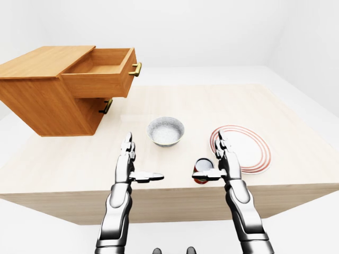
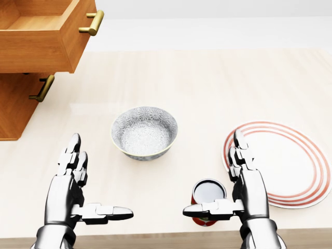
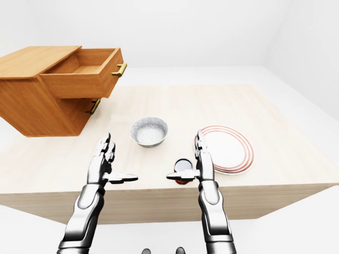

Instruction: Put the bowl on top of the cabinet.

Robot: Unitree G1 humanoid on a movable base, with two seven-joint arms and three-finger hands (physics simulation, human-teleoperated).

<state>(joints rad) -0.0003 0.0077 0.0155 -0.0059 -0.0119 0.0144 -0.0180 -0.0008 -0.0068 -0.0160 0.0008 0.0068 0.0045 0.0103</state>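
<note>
A grey patterned bowl [image 2: 144,132] stands upright on the light wooden table [image 2: 207,83], empty. At the upper left of the left-eye view is the wooden cabinet [image 1: 39,100], its flat top [image 1: 45,59] bare and its upper drawer [image 1: 100,74] pulled out. My left hand [image 2: 102,176] hovers open below and to the left of the bowl, thumb pointing right. My right hand [image 2: 212,173] is open below and to the right of the bowl, thumb over a red cup. Neither hand touches the bowl.
A red cup [image 2: 208,199] with a dark inside stands under my right thumb near the table's near edge. A white plate with red rings [image 2: 295,161] lies at the right. Brass handles [image 2: 92,23] stick out from the drawers.
</note>
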